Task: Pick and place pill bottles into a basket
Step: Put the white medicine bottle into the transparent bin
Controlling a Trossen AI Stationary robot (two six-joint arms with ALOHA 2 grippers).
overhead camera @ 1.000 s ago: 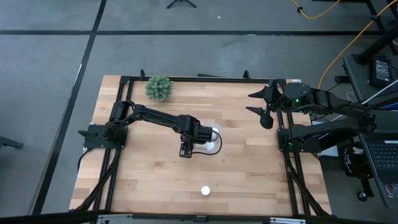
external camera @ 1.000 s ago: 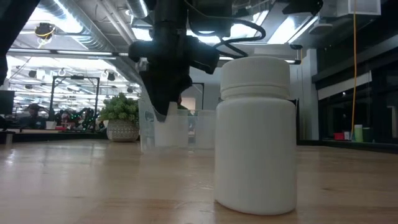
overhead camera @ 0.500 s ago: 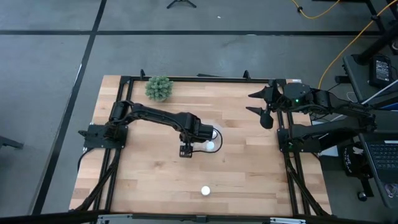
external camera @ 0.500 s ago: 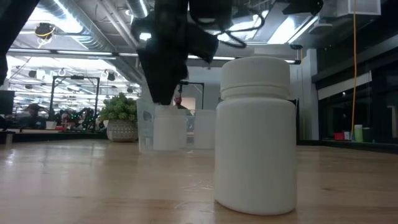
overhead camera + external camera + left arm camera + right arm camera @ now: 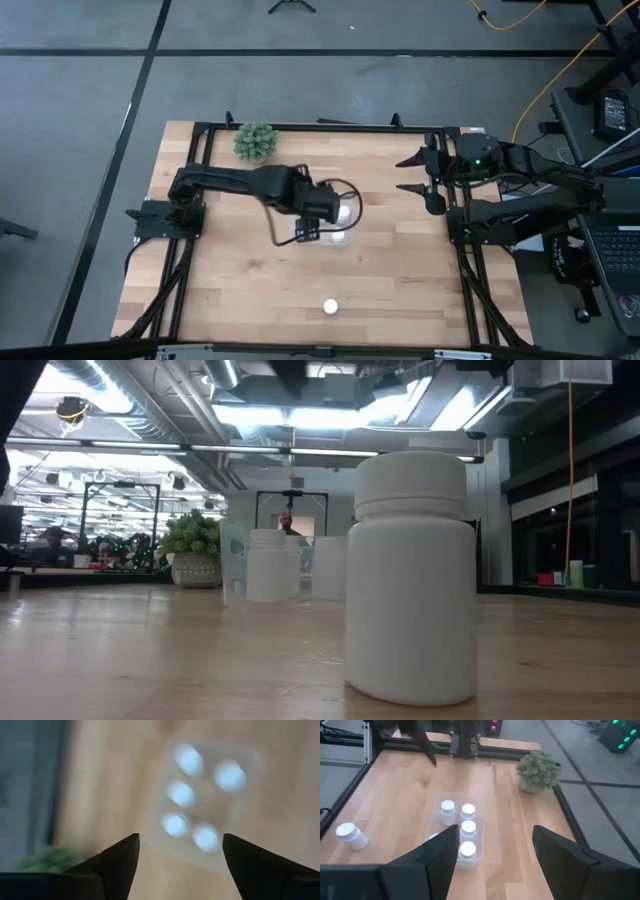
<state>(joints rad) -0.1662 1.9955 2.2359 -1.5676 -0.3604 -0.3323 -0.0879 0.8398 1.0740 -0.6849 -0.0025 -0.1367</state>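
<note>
The clear basket (image 5: 343, 214) sits mid-table with several white pill bottles standing in it. It shows blurred in the left wrist view (image 5: 235, 845) and sharper in the right wrist view (image 5: 436, 805). One more pill bottle (image 5: 330, 307) stands alone near the table's near edge, and looms large in the low view (image 5: 412, 575). My left gripper (image 5: 310, 228) hovers above the basket's left side, open and empty (image 5: 180, 850). My right gripper (image 5: 410, 174) is open and empty above the table's right edge (image 5: 492, 855).
A green bushy plant in a pot (image 5: 256, 141) stands at the far left of the table (image 5: 537, 770). A black metal frame (image 5: 300, 126) runs around the table's edges. Bare wood lies between the basket and the lone bottle.
My left gripper has gone up from the basket to the top edge of the low view, shifting slightly toward the table's far right. A pill bottle it stood over now stands upright in the basket's near-left part.
</note>
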